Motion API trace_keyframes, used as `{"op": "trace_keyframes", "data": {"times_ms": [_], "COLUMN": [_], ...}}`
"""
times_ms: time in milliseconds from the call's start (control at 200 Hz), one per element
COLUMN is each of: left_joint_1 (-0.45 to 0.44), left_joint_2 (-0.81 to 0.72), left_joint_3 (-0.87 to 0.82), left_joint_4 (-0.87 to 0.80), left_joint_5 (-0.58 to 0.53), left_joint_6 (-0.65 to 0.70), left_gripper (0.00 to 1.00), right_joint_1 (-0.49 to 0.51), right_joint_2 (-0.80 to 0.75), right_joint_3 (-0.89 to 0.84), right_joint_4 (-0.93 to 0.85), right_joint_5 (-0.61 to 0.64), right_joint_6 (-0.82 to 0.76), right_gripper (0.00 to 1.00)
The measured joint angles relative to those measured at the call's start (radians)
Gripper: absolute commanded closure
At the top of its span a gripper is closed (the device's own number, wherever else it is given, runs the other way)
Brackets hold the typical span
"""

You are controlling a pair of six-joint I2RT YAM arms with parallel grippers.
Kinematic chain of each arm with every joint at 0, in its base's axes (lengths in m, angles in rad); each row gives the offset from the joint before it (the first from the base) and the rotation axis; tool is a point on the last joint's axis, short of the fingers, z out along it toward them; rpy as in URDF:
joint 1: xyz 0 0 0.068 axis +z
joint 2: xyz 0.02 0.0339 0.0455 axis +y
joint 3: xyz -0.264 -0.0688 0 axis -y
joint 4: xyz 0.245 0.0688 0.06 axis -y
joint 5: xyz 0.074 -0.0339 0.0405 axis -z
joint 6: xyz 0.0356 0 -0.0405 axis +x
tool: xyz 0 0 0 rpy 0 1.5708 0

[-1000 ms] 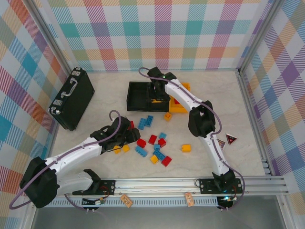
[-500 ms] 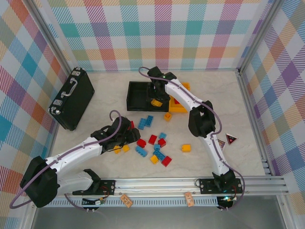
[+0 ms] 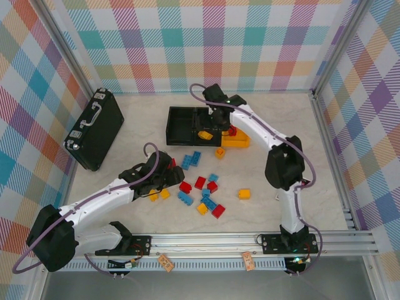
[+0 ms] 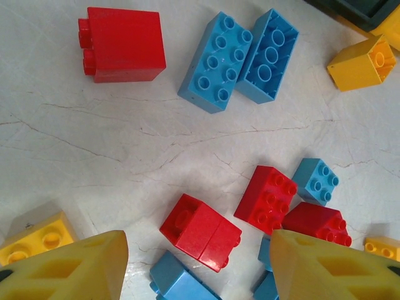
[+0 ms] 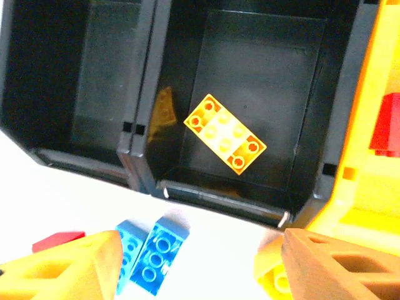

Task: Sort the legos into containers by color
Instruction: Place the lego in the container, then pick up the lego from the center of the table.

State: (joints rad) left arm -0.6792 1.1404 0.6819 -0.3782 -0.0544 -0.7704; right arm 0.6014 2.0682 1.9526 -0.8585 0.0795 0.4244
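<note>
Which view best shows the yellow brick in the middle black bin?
Right wrist: it looks straight into the black bin, where the yellow brick lies slanted, large and sharp. Top external shows it as a small speck.

Pale marbled surface (image 3: 325, 137) here, with red, blue and yellow legos (image 3: 200, 182) scattered loose around the middle. The containers (image 3: 178, 139) sit in a row further back, and a black briefcase (image 3: 94, 128) lies off to the left.

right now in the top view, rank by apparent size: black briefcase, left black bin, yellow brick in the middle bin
1. black hard-shell briefcase with handle
2. left black open-top plastic bin
3. yellow-orange studded plastic brick, clearly smallest
</note>
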Motion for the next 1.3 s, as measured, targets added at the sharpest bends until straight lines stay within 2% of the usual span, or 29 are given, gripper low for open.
{"op": "trace_keyframes", "data": {"times_ms": [285, 440, 620, 890, 1300], "left_joint_1": [0.001, 0.001, 0.008, 0.037, 0.042], "left_joint_2": [0.024, 0.06, 0.203, 0.489, 0.732], "left_joint_3": [0.014, 0.049, 0.169, 0.393, 0.647], "left_joint_4": [-0.015, -0.034, -0.076, -0.111, -0.117], "left_joint_5": [0.0, 0.0, 0.0, 0.008, 0.038], "left_joint_6": [0.008, 0.013, 0.079, 0.22, 0.332], "left_gripper": [0.48, 0.48, 0.47, 0.42, 0.39], "right_joint_1": [0.0, 0.001, 0.001, 0.001, 0.001], "right_joint_2": [-0.233, -0.342, -0.477, -0.576, -0.627], "right_joint_3": [-0.348, -0.543, -0.711, -0.855, -0.954], "right_joint_4": [0.1, 0.146, 0.176, 0.193, 0.226], "right_joint_5": [-0.041, -0.071, -0.092, -0.092, -0.088], "right_joint_6": [0.008, 0.024, 0.044, 0.078, 0.123], "right_gripper": [0.33, 0.34, 0.34, 0.34, 0.34]}}
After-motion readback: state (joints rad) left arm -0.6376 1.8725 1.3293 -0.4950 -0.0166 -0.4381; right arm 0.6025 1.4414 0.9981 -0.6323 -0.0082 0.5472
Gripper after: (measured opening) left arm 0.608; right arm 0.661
